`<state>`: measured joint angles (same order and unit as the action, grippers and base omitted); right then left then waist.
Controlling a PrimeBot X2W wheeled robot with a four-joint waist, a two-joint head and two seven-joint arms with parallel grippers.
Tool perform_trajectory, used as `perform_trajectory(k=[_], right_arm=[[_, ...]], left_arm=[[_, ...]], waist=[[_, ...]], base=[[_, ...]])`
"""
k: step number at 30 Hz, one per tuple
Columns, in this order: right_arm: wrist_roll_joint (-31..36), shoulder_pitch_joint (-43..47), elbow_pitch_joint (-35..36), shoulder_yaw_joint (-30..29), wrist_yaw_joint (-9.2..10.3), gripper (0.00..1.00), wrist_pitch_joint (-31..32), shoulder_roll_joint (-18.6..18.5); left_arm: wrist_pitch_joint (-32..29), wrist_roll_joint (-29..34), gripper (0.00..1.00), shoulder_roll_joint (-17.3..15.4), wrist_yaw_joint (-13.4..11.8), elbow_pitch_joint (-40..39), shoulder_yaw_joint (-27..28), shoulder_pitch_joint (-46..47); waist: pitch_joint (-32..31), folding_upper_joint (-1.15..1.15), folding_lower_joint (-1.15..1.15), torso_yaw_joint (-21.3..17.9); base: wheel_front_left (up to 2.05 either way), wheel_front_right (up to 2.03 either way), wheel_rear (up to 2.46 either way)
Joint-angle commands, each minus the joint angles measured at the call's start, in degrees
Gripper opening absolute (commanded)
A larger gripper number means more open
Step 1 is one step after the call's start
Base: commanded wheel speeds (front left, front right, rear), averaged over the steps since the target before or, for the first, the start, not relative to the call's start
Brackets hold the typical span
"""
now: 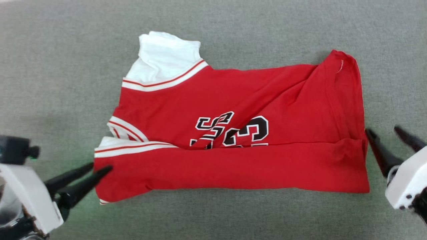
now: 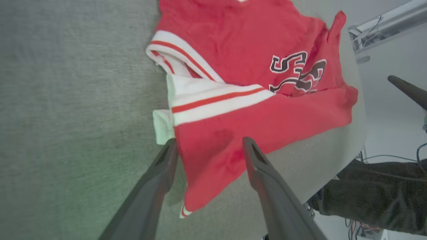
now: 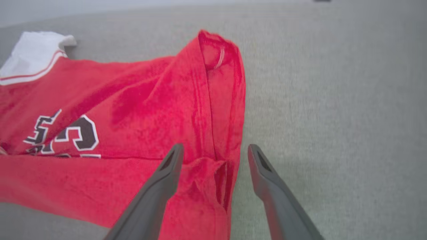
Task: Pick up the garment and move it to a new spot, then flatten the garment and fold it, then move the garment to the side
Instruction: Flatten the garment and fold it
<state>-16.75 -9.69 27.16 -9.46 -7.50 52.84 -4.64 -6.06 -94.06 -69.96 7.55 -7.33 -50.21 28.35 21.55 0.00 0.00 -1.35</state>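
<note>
Red garment [image 1: 233, 160] mid-desk [image 1: 50, 66], long axis running left–right, near edge folded up over the number. Left fingers [image 1: 100, 171] at sleeve end, right fingers [image 1: 377, 146] at hem end; both spread, holding nothing. Each arm nearest its own end.

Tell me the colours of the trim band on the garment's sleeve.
Trim band: white with one red stripe, clearest in the left wrist view.

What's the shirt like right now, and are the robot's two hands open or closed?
garment, lying on the grey surface, near edge folded over the number, wrinkled
left gripper, open, straddling the garment's left corner, not pinching
right gripper, open, at the garment's right edge, not pinching
</note>
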Motion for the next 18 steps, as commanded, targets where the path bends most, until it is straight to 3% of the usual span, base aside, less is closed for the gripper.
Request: perform_trajectory(k=[1,5,9,13,18], right_arm=[[0.67,-0.67,-0.62,0.16,0.02,1.0,-2.38,0.02],[2.02,-1.65,-4.35,3.97,0.01,1.0,-14.33,-1.37],[4.08,-2.32,-8.93,7.36,0.0,1.0,-27.76,-1.79],[7.42,-3.89,-12.55,8.35,0.01,1.0,-40.11,-0.74],[10.88,-5.52,-14.82,9.41,0.02,1.0,-48.77,0.77]], left_arm=[[1.84,0.06,1.0,0.24,-0.16,0.46,0.56,-1.05],[10.98,2.45,1.0,0.98,-0.16,3.52,2.27,-3.41],[18.93,5.68,1.0,4.0,-0.16,8.31,4.37,-4.03],[21.02,11.96,1.0,7.73,-0.16,13.1,7.75,-1.51],[21.21,22.24,1.0,11.42,-0.16,17.53,13.76,4.78]], waist=[[-0.64,0.0,0.0,0.46],[-1.41,0.0,0.0,1.16],[-1.76,0.0,0.0,1.68],[-1.22,0.0,0.0,0.96],[0.83,0.0,0.0,-1.7]], base=[[0.0,0.0,0.0],[0.0,0.0,0.0],[0.0,0.0,0.0],[0.0,0.0,0.0],[0.0,0.0,0.0]])
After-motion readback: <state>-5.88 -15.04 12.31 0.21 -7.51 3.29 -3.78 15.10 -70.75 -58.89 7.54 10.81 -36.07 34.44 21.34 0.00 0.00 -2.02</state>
